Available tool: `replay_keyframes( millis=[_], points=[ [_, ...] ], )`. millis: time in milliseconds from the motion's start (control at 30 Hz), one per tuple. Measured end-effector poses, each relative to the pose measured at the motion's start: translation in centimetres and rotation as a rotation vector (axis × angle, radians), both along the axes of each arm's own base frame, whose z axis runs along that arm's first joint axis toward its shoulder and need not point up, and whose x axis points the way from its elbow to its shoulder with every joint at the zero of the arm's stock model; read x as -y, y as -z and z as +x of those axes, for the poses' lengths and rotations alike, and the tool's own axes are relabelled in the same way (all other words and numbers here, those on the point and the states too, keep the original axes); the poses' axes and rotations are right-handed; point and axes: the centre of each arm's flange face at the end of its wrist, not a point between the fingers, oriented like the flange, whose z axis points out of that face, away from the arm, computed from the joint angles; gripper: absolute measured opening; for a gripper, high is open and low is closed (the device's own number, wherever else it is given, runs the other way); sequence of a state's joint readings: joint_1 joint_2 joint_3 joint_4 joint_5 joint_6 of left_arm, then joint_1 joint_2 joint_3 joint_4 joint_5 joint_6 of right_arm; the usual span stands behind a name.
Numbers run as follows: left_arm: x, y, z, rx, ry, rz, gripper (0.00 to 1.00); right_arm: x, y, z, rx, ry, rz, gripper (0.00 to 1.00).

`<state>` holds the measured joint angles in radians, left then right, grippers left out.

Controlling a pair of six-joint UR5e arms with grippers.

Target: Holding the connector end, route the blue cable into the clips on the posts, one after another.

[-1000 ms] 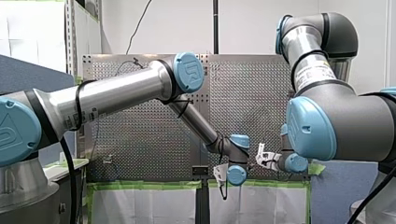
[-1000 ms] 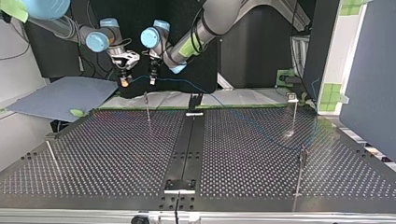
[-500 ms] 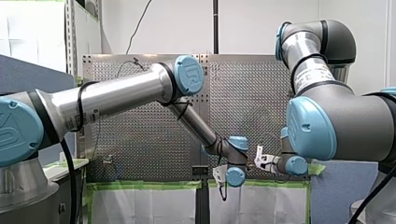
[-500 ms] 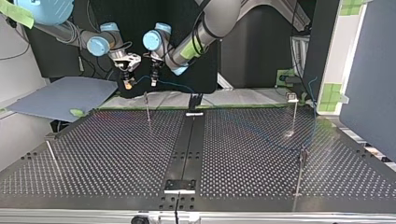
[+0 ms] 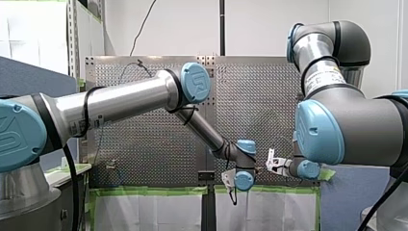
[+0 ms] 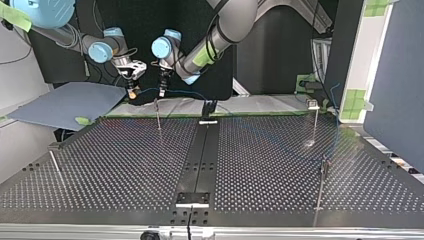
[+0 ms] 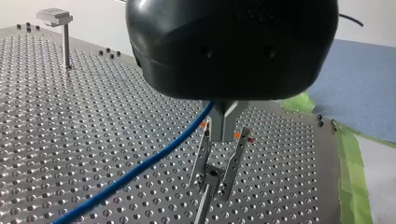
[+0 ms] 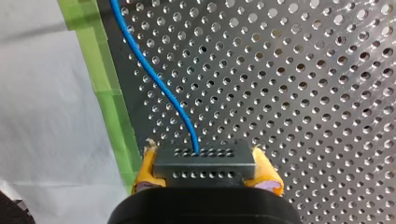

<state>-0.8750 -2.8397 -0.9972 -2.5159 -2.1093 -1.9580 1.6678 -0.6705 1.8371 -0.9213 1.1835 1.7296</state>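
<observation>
Pinching the connector (image 8: 204, 163) by its two short ends, my right jaws have their yellow pads (image 8: 145, 170) pressed against it, one per end. The black block's long axis therefore lies crosswise between them. The blue cable (image 8: 154, 79) leaves the middle of the block's forward face and runs straight ahead of the jaws. It then bends off along the green tape (image 8: 105, 88) that lines the bench (image 8: 303, 93) edge.

My left jaws are shut: the grey fingers (image 7: 202, 156) meet at their tips. The cable passes up by their roots and trails away to one side over the perforated surface. At the fingertips I see the clip (image 7: 212, 175) that tops a post (image 7: 201, 207); whether the fingers touch it I cannot tell.

In the top view both jaws hang over the bench's far edge, toward its far left corner. The right jaws are nearer that corner and the left jaws are just above that post. The stretch of cable between them lies about level and parallel with that far edge, connector end toward the corner.

Against half a second ago, both jaws sit slightly closer to that corner, the right more so. Both grips look unchanged.
</observation>
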Motion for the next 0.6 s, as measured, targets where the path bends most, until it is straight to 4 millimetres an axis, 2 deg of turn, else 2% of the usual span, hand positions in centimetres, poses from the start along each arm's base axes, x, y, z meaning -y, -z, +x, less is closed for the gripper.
replay_keyframes(
  millis=[167,333,433,600],
  points=[
    [0.0,0.0,0.1,0.000,0.004,0.000,0.00,0.6,0.9,-0.2,-0.006,-0.013,0.011,0.00],
    [-0.4,1.0,0.6,-0.007,0.017,0.005,0.00,1.4,2.1,-1.0,-0.036,-0.012,0.031,0.00],
    [-0.6,1.9,1.2,-0.017,0.023,0.013,0.00,1.7,2.2,-1.5,-0.046,-0.014,0.042,0.00],
    [-0.7,2.1,1.9,-0.017,0.026,0.012,0.00,2.2,2.1,-2.0,-0.042,-0.028,0.046,0.00]
  ],
)
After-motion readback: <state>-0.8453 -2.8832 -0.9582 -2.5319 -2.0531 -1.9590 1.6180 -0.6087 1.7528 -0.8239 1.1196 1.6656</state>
